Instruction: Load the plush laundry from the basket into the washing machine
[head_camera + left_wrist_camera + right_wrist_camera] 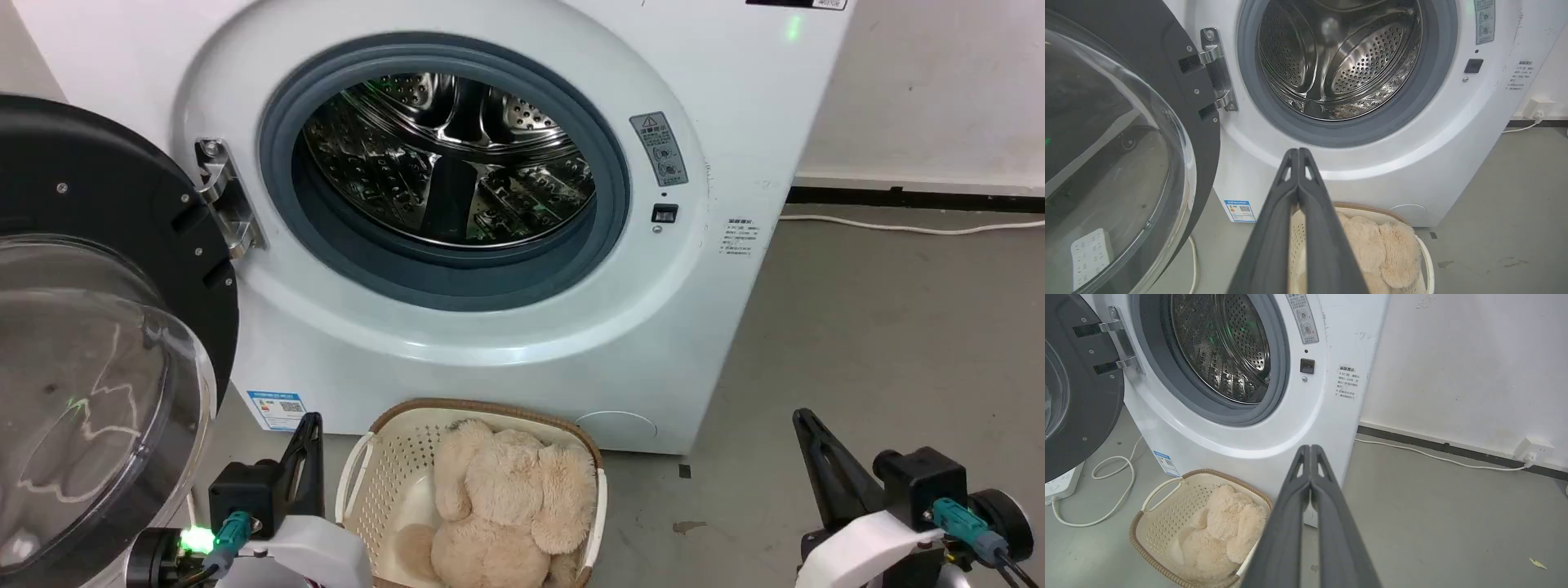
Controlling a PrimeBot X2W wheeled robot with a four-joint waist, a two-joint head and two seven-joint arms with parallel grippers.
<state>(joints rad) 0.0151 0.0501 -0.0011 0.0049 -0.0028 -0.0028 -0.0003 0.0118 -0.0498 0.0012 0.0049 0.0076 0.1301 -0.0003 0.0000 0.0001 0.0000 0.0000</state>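
Lying slumped in the basket (377,469) on the grey floor (865,327), the plush laundry (502,506) sits just in front of the washing machine (735,122), whose door (90,351) hangs swung wide to the left, baring the steel drum (449,163). The left gripper (1298,152) hovers just beside the basket's left rim, the right gripper (1310,448) well off to the right, each with its fingers pressed together.

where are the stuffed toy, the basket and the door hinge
stuffed toy (506,498), head view, on its fluffy middle
basket (390,478), head view, on its bare perforated inner wall
door hinge (230,204), head view, on its shiny metal bracket
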